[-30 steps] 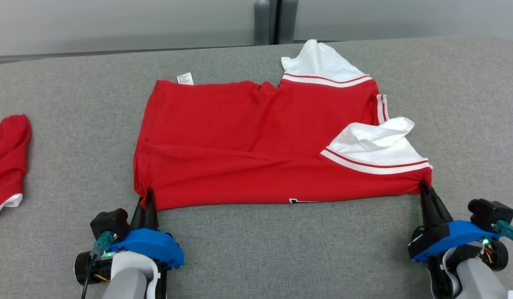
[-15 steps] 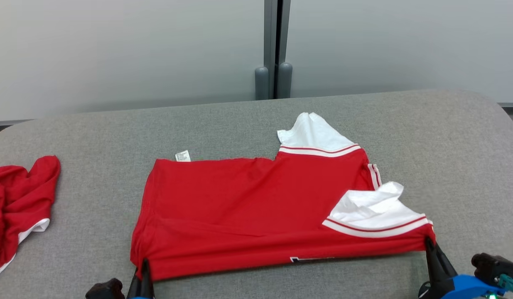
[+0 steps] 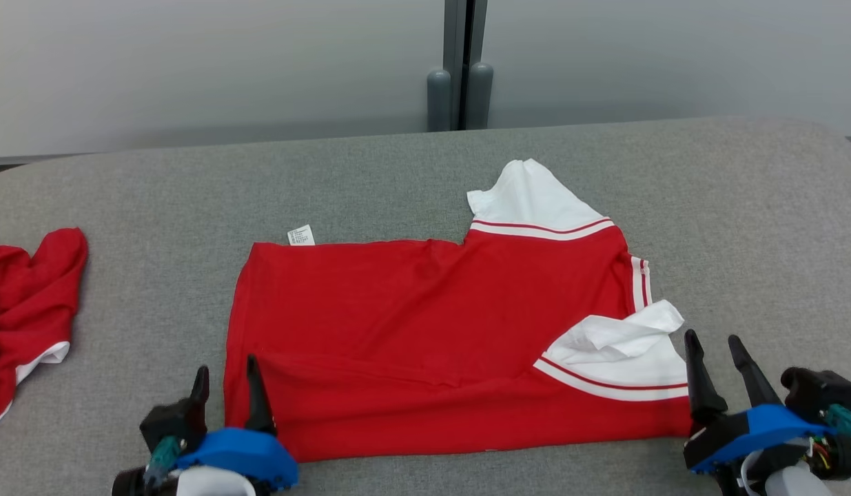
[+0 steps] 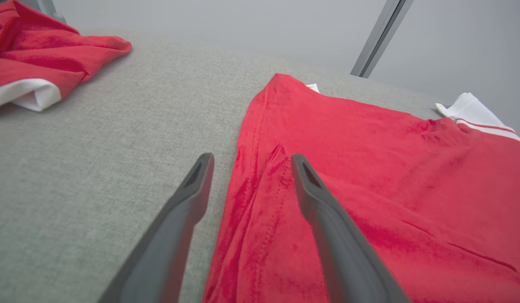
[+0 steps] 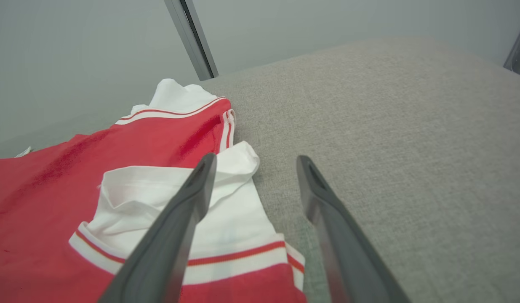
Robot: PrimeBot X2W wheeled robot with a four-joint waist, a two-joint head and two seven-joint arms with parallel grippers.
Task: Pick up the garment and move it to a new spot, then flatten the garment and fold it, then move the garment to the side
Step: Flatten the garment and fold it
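The left pincer (image 3: 227, 368) stands open, its two dark fingers spread and pointing away from the robot at the near left corner of the shirt (image 3: 425, 324). In the left wrist view one finger lies over the bare grey tabletop (image 3: 397, 172) just beside the side hem, and the other over the red cloth. Whether either tip touches, I cannot tell. The right pincer (image 3: 711, 337) is open too, at the shirt's near right corner. In the right wrist view its inner finger crosses the crumpled white near sleeve (image 3: 625, 344) and its outer finger is over bare tabletop. Both blue wrists sit low at the bottom corners of the head view, forearms coming up from below.

A second ago, and half a second ago, each pincer was closed on its corner, with the near hem pulled taut between them. Now both have let go and the shirt lies loose on the table, folded in half, a long crease running across it. The head camera has also tilted since then, so more wall shows.

The shirt is mid-table, with a far sleeve (image 3: 528, 196) and a small label (image 3: 300, 235) at its back edge. A second red garment (image 3: 25, 303) lies bunched well apart at the left edge. A grey post (image 3: 459, 69) stands behind the table. Nothing lies between the pincers and the shirt.
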